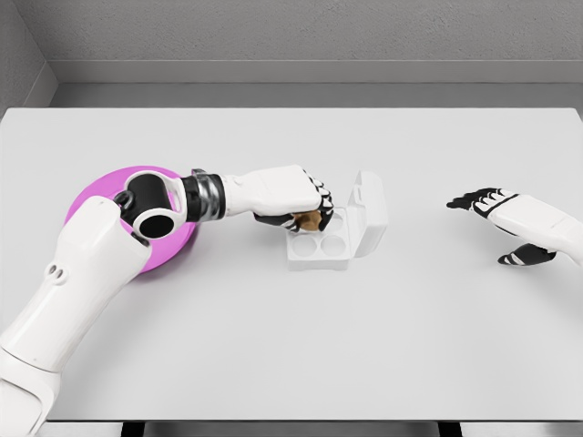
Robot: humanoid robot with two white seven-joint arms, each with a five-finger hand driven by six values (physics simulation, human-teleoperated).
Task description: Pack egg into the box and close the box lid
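text: none readable | labels: none | numbers: none

one tabletop (291, 346), white. one box (337, 238), white, its one lid (371, 214) raised at the right side. three round cups show in the box tray; any further cup is hidden by the hand. one egg (310, 220), brown, seen at the fingers. one pink plate (96, 196), partly covered by the arm. two white arms, each with one hand: left hand (296, 196), right hand (496, 218).
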